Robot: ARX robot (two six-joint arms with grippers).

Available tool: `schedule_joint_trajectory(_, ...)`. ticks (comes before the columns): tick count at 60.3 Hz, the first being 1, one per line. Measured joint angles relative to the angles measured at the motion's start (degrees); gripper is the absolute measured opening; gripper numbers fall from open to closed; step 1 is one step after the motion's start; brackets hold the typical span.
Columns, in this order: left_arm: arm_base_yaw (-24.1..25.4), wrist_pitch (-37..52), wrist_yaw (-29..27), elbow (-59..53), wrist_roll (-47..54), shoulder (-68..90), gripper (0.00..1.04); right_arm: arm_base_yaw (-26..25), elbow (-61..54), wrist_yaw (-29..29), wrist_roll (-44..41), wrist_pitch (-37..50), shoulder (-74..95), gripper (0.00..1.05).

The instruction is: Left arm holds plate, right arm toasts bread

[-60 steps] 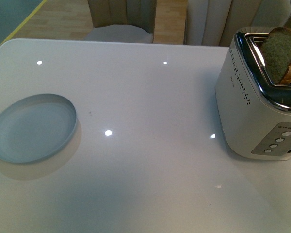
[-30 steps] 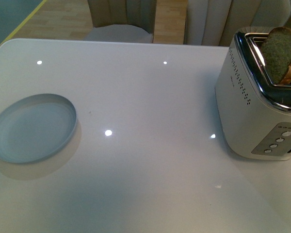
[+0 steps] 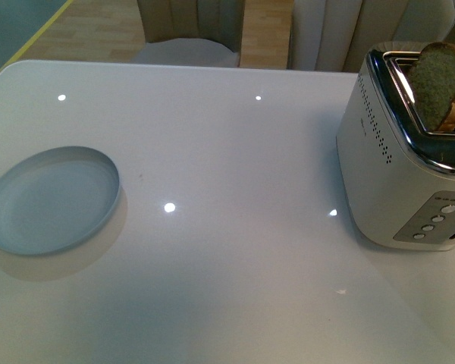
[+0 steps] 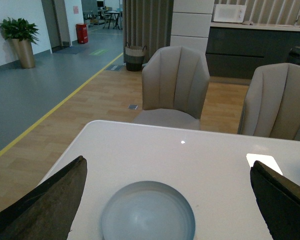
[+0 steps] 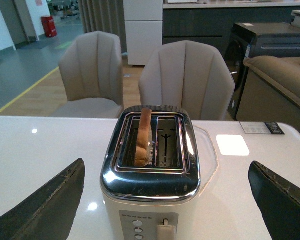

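Observation:
The pale blue-grey plate (image 3: 51,201) lies flat on the white table at the front view's left, and the left wrist view shows the plate (image 4: 148,212) between the black fingers (image 4: 50,202) of my left gripper (image 4: 165,205), which is open and apart from it. A brown slice of bread (image 3: 438,85) stands upright in a slot of the white and chrome toaster (image 3: 398,182) at the right. From the right wrist, the bread (image 5: 143,137) sits in one slot, the other slot bare. My right gripper (image 5: 165,205) is open, straddling the toaster (image 5: 150,190) without touching. Neither arm shows in the front view.
The toaster's lever (image 5: 165,231) and round buttons (image 5: 137,227) face the right wrist camera. Beige chairs (image 4: 175,87) stand behind the table's far edge (image 3: 174,64). Wooden floor and a yellow line lie beyond.

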Motion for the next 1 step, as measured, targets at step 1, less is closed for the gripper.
schedule_joint_trajectory(1,0.0,0.0,0.0,0.0,0.0,0.0,0.98,0.0,0.0,0.0,0.0,0.0,0.0,0.96)
